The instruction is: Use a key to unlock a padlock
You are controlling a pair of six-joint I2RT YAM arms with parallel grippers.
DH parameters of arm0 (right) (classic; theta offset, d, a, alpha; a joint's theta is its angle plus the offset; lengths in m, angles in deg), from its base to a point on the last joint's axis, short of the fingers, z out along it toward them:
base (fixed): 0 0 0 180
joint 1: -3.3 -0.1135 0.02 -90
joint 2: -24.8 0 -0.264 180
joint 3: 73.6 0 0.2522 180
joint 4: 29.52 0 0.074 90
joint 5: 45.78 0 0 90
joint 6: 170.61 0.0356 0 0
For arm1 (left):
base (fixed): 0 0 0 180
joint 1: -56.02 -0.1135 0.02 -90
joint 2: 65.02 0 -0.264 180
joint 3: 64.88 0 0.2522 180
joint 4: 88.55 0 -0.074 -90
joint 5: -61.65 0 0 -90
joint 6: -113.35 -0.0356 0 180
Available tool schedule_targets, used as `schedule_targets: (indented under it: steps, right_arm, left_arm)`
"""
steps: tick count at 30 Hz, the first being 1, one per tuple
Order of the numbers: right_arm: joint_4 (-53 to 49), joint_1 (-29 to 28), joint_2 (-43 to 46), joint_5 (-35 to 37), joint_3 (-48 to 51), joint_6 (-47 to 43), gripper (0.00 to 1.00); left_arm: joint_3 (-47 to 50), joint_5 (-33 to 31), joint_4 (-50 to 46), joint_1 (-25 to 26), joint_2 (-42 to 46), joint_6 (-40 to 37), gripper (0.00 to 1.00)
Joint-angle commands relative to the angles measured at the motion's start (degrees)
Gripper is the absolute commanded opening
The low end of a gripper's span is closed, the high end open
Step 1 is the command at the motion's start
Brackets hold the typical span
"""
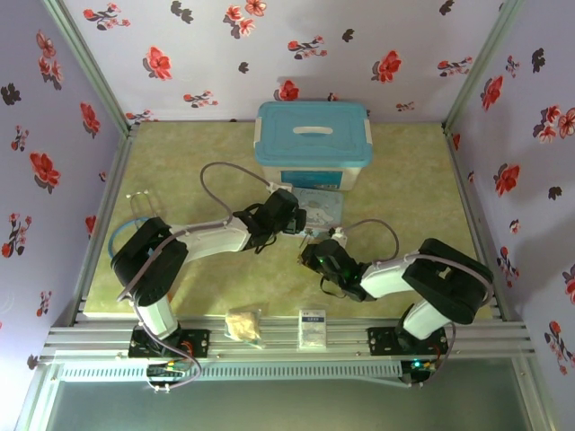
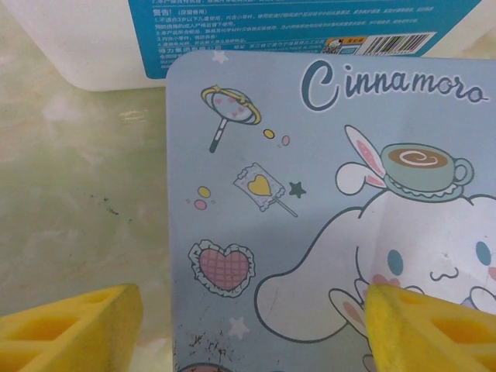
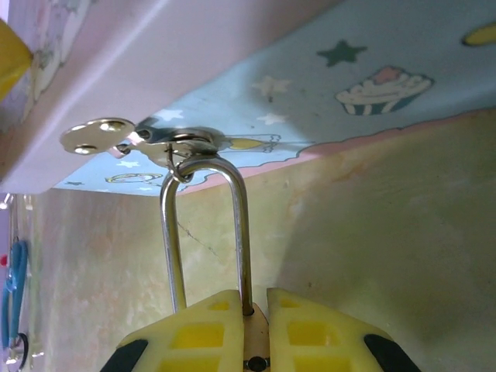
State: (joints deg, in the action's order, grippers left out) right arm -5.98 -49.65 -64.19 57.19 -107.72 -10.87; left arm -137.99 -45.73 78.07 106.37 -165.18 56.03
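Note:
The padlock's brass body (image 3: 256, 341) sits clamped between the yellow fingers of my right gripper (image 3: 258, 298), which is shut on it. Its silver shackle (image 3: 242, 232) rises from the body and hooks through the metal hasp (image 3: 174, 139) on the side of the blue cartoon tin (image 3: 372, 70). My left gripper (image 2: 254, 318) hovers open over the tin's lid (image 2: 310, 194); one finger (image 2: 70, 329) is past the tin's left edge over the table, the other (image 2: 434, 333) over the cartoon rabbit. From above, the left gripper (image 1: 295, 218) and right gripper (image 1: 316, 254) flank the tin (image 1: 322, 205). The key is out of view.
A white storage box with a blue lid (image 1: 313, 144) stands directly behind the tin. A crumpled tan object (image 1: 243, 325) and a white card (image 1: 312, 328) lie on the front rail. A blue ring (image 1: 121, 238) lies at the left wall. Floral walls enclose the table.

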Motion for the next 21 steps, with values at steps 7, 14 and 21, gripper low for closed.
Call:
schedule_targets:
  steps: [7, 14, 21]
  right_arm:
    - [5.0, -0.3, -5.6, 9.5, 1.2, 8.9, 0.0]
    - [6.4, -0.1, -5.1, 14.0, 2.2, 10.5, 0.0]
    - [4.0, 0.2, -1.9, 13.0, 0.5, 11.4, 0.0]
  left_arm:
    - [3.9, -1.0, -2.7, -0.5, -2.7, -3.2, 0.67]
    - [6.6, -0.3, -0.5, -0.6, -2.6, -4.4, 0.67]
    - [10.1, 1.4, 2.5, -1.5, -1.9, -8.7, 0.66]
